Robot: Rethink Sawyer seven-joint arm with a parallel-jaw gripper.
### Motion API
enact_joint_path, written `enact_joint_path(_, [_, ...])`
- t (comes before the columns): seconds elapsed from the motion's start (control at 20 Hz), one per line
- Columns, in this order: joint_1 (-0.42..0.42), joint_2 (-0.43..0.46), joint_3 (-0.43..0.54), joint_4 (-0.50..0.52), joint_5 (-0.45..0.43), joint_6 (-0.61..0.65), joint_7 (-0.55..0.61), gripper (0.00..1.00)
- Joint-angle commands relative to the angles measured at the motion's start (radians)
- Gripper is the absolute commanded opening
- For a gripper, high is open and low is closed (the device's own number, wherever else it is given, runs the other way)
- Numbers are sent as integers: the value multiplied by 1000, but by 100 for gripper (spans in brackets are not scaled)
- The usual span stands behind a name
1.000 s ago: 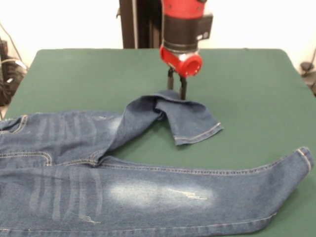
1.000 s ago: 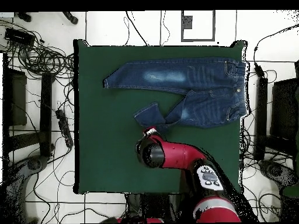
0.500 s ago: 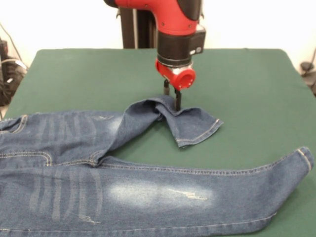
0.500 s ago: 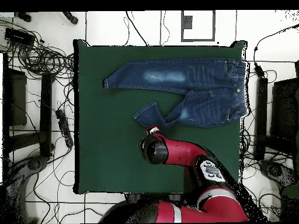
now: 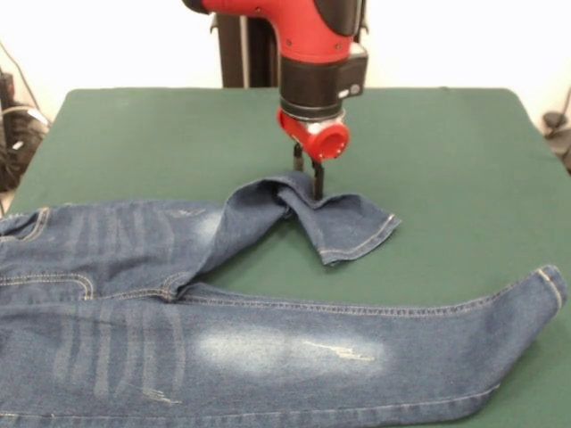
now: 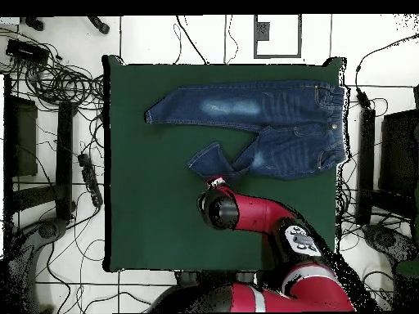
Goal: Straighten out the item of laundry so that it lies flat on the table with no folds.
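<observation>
The item of laundry, a pair of blue jeans (image 5: 268, 348), lies along the near side of the green table (image 5: 446, 152). One leg is stretched out flat to the right. The other leg is doubled back on itself, its hem end (image 5: 357, 227) pointing right. My gripper (image 5: 308, 183) stands upright at the top of that fold, open, its two fingers straddling the raised denim edge. In the overhead view the jeans (image 6: 270, 106) fill the upper part of the table (image 6: 164, 221), with my gripper (image 6: 214, 181) at the folded leg's lower edge.
Bare green table surface (image 5: 134, 134) runs behind and to the right of the folded leg. In the overhead view, cables (image 6: 57, 82) and dark equipment (image 6: 20, 139) lie on the floor to the left, beyond the table edge.
My gripper came down and slightly left in the front view, from just above the folded leg to its crest. The folded hem shifted a little.
</observation>
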Motion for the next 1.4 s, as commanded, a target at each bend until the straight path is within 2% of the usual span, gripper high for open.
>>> enact_joint_path(0.05, [-105,-140,71,-74,-34,180,-121,100])
enact_joint_path(0.25, [-150,-185,103,-84,-70,219,-170,100])
enact_joint_path(0.35, [-164,-198,93,-124,-120,230,-216,100])
enact_joint_path(0.6, [-305,-191,218,-161,-191,253,-307,100])
enact_joint_path(0.75, [-343,-176,262,-176,-221,261,-307,100])
enact_joint_path(1.25, [-372,-176,310,-176,-282,264,-236,100])
enact_joint_path(1.4, [-334,-180,273,-169,-290,244,-177,100])
